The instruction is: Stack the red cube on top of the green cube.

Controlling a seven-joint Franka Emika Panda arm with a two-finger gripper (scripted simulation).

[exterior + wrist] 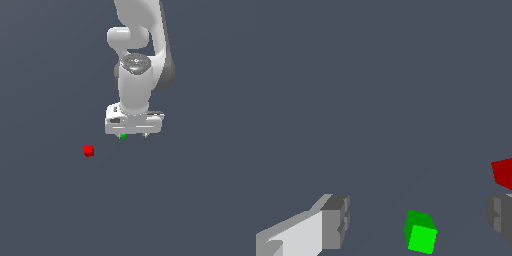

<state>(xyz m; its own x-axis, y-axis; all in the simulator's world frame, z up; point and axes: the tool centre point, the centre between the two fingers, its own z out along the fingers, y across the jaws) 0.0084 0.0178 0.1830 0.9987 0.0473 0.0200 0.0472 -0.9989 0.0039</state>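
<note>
The red cube [89, 150] lies on the dark grey floor, to the exterior view's left of the white arm and a little nearer the camera. Only a sliver of the green cube [123, 136] shows under the gripper's body. In the wrist view the green cube [420, 232] sits between the two grey fingertips [336, 221], apart from both, and the red cube [503, 173] shows at the picture's edge beside the other finger. My gripper [133, 135] is open and empty, its fingers wide apart.
The floor [55, 210] is a plain dark grey surface. The white arm [135, 65] rises behind the gripper.
</note>
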